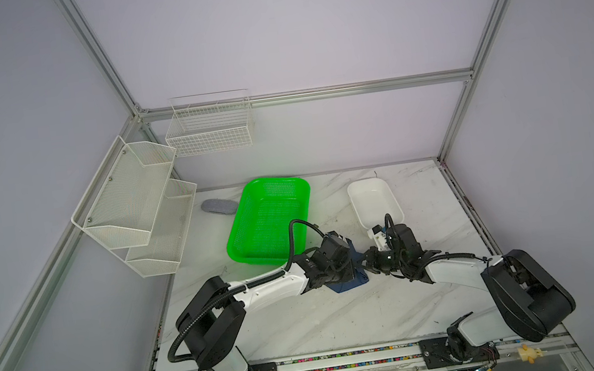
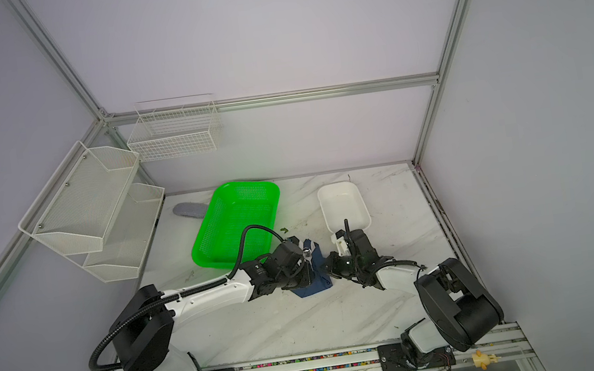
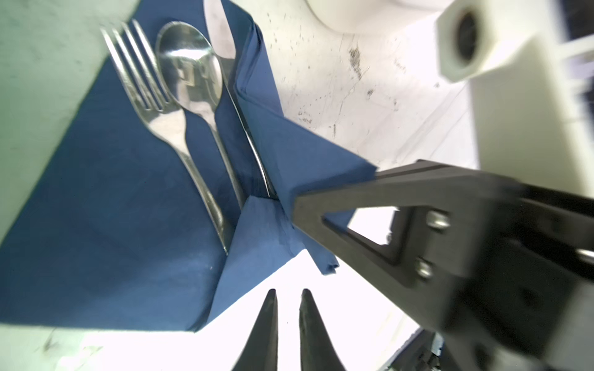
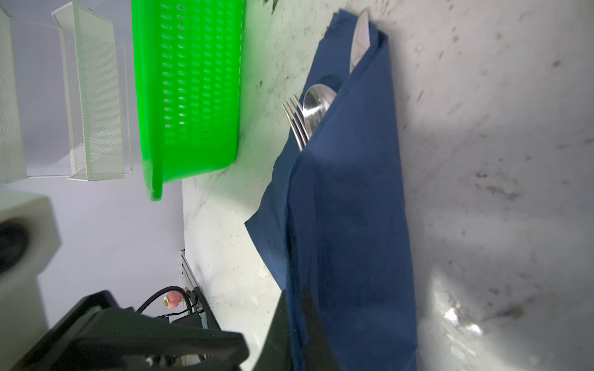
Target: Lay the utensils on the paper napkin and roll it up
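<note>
The paper napkin [image 1: 348, 285] lies mid-table on the marble tabletop [image 1: 345, 324], between the two arms in both top views. The green perforated basket [image 1: 269, 221] sits at its 11 o'clock and the white tray [image 1: 373, 199] at its 1 o'clock.

The right gripper [image 1: 366, 263] meets the napkin's edge from 3 o'clock and is clenched on a lifted fold of the navy paper. The right wrist view shows that fold running up between its fingers [image 4: 279, 324]. The left gripper [image 3: 288, 295] reaches in from 9 o'clock and hangs just beside the napkin's raised flap. Its jaws stand a narrow slit apart with only bare table showing between them.

The left wrist view alone shows the whole set lying side by side on the open sheet: fork [image 3: 160, 119], spoon [image 3: 189, 70] and knife [image 3: 221, 35], the knife tucked against the fold. In the right wrist view the fold drapes over the handles, so only the fork tines, spoon bowl and knife tip poke out. In the top views the left wrist covers nearly all the cutlery, though a small metal glint [image 2: 308, 252] shows in a top view.
</note>
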